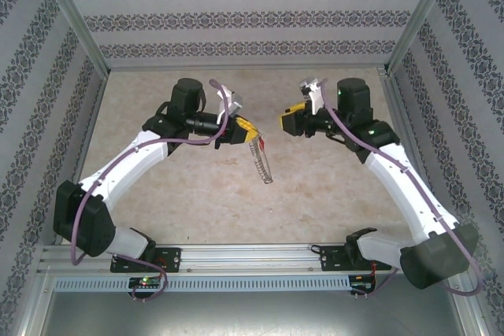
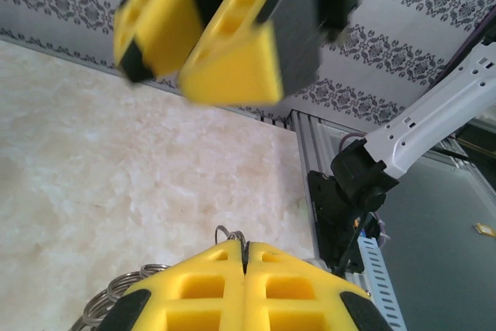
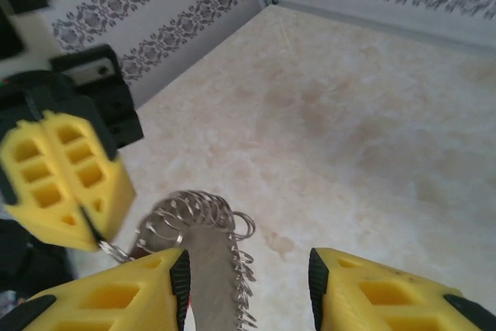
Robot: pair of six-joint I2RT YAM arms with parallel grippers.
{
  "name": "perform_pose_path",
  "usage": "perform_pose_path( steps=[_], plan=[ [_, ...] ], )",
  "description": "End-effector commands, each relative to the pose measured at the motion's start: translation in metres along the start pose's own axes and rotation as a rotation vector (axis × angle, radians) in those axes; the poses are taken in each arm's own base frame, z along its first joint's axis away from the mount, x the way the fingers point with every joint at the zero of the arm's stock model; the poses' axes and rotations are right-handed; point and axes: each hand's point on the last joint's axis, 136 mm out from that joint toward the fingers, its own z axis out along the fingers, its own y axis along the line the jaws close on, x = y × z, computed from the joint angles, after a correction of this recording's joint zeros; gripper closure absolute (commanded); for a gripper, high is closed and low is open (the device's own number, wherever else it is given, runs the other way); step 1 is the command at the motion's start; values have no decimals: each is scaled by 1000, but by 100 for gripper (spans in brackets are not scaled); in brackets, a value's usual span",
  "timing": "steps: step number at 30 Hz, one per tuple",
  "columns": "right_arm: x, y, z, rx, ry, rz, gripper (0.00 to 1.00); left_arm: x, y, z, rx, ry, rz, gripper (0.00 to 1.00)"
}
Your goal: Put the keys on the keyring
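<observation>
We see the left arm and the right arm built alike, with white curved shells between rounded black joint housings. A grey-purple cable runs along each one up from the black base brackets at the bottom of the frame. The left gripper and the right gripper carry thick yellow fingers with square hollow pockets and a black strip on the inner edge, and at the right of the left wrist view small dark dots line the white shell.

left jaws pressed together on keyring; right jaws blurred above, parted.
</observation>
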Motion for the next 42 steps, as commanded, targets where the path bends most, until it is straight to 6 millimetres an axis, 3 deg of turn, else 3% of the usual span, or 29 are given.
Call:
perform_pose_path(
  steps=[1,12,20,42],
  plan=[
    [-16,15,3,-152,-140,18,53,-34,-15,-9,-13,-94,139,100],
    [-18,38,3,-342,-227,-67,53,-46,-15,-16,-68,-168,159,100],
    [-15,58,-1,-458,-177,-92,54,-48,-10,-15,-79,-203,147,100],
    [-15,63,14,-512,-135,-93,61,-54,-9,-14,-72,-214,143,100]
  ],
)
